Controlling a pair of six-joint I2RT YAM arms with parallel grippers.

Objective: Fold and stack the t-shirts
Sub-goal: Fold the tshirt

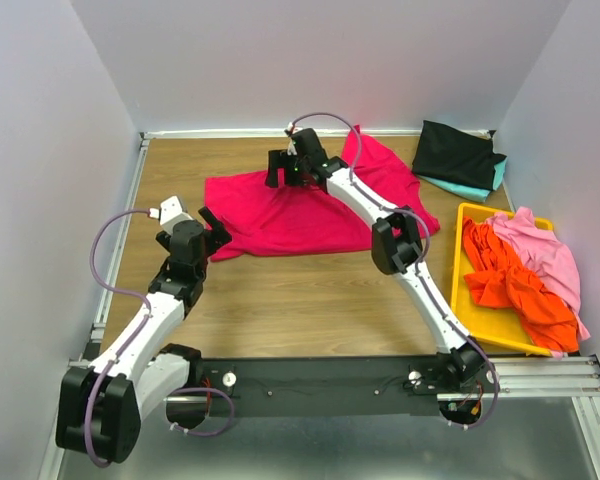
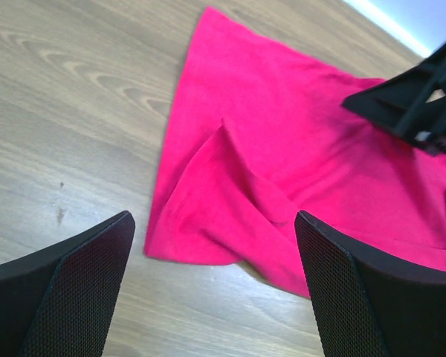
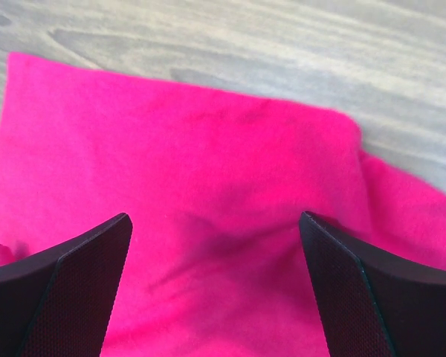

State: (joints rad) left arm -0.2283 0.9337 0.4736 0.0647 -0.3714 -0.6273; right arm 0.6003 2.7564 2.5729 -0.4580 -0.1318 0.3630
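A big crimson-red cloth t-shirt (image 1: 300,205) lay spread out on the brown wooden table (image 1: 300,300), near the back. Its near left corner was folded over in a bumpy flap. The left claw (image 2: 212,223) was wide open and held nothing. It hung over the bare wood just beside that corner. The right claw (image 3: 215,219) was wide open too and held nothing. It was low over the top middle of the red shirt, close to the far edge.

There was bare wood to the left of the shirt, and more between its near edge and the arm bases.

A folded black t-shirt (image 1: 458,152) sat on a teal one (image 1: 475,188) in the far right corner. A yellow plastic bin (image 1: 470,215) by the right wall held a crumpled orange t-shirt (image 1: 505,285) and a pink t-shirt (image 1: 545,250).
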